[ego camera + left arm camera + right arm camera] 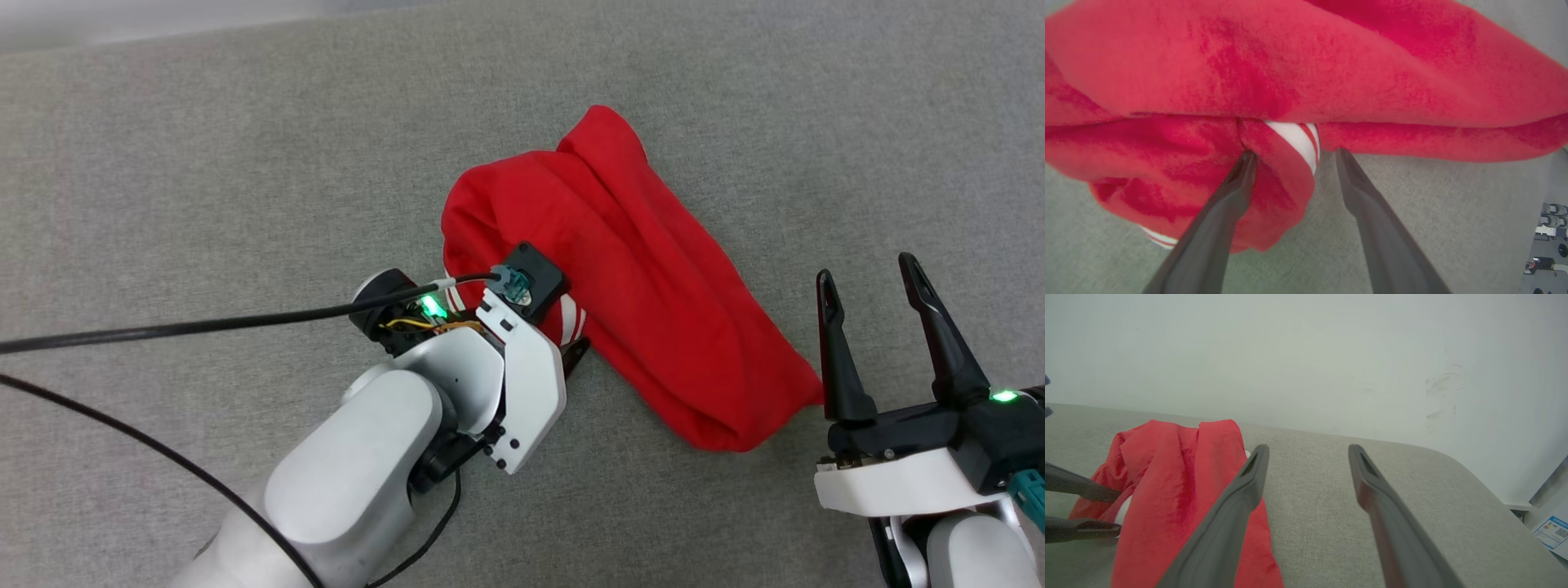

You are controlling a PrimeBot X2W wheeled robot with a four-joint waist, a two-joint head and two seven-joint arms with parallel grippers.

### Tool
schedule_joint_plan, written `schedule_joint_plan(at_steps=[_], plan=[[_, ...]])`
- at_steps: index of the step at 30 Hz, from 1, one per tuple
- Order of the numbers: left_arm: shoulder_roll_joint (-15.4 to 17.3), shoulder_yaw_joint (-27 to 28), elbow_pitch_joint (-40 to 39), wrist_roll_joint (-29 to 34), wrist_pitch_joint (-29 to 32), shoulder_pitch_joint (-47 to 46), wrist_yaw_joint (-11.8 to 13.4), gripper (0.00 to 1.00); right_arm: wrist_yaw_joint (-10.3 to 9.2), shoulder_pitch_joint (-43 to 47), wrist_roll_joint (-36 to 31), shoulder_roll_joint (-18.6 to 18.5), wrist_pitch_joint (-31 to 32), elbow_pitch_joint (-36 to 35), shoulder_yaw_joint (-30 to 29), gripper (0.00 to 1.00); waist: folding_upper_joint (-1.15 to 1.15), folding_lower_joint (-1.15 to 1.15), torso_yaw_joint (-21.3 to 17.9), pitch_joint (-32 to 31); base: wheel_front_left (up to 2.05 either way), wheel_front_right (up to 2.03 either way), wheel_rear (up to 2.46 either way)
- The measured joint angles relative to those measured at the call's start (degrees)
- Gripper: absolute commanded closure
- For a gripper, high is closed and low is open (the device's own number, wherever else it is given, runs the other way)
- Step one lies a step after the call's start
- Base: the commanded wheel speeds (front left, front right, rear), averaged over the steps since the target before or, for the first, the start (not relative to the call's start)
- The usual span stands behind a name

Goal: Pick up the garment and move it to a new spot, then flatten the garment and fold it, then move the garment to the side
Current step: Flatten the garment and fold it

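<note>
Grey woven fabric surface point(204, 163) all around, bright red jersey garment point(620, 269) bunched on it. Left gripper point(1295, 157) noses into the garment's red-and-white striped sleeve trim point(1296, 141), fingers apart around a fold, likely lining up a pinch; right gripper point(868, 271) hovers spread beside the garment's near end, not touching

Free grey fabric worktop point(204, 163) surrounds the crumpled bright red jersey garment point(637, 278) (widest on the robot's left). A black cable point(204, 325) crosses that left stretch; the right tool point(867, 269), fingers spread, stands just beside the garment's near end.
</note>
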Motion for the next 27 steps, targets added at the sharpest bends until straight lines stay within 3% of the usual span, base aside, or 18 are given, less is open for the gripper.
schedule_joint_plan(at_steps=[6, 7, 8, 17, 23, 27], plan=[[-0.6, -2.3, 4.4, -1.4, -1.9, -0.4, 0.0, 0.02, 0.0, -0.3, 0.3, 0.0, 0.0, 0.0, -0.3, 0.0, 0.0, 0.0, -0.4, 1.2, 0.0, 0.0, 0.0], [-0.9, -2.1, 5.2, -1.7, -2.7, -0.5, 0.0, 0.38, -0.01, -0.3, 0.3, 0.0, 0.0, 0.0, -0.5, 0.0, 0.0, 0.0, -0.2, 1.2, 0.0, 0.0, 0.0], [-1.1, -2.2, 5.9, -1.9, -3.5, -0.6, 0.0, 1.0, 0.0, -0.3, 0.3, 0.0, 0.0, 0.0, -0.6, 0.0, 0.0, 0.0, 0.0, 1.2, 0.0, 0.0, 0.0], [-0.3, -3.9, 8.6, -3.2, -12.0, -0.6, 0.0, 1.0, 0.0, -0.3, -0.3, 0.0, 0.0, 0.7, -0.8, 0.0, 0.0, 0.0, 2.6, -0.9, 0.0, 0.0, 0.0], [3.3, -2.8, 4.6, -2.9, -17.7, 3.5, 1.0, 1.0, 0.0, 0.8, -0.2, 0.0, 0.0, 1.9, -0.9, 0.0, 0.0, -0.01, 4.4, -5.0, 0.0, 0.0, 0.0], [7.4, -1.3, -0.2, -2.6, -20.0, 7.3, 2.6, 1.0, -0.01, 1.9, 0.3, 0.0, 0.0, 2.8, -0.7, 0.0, 0.0, -0.01, 5.6, -8.4, 0.0, 0.0, 0.0]])
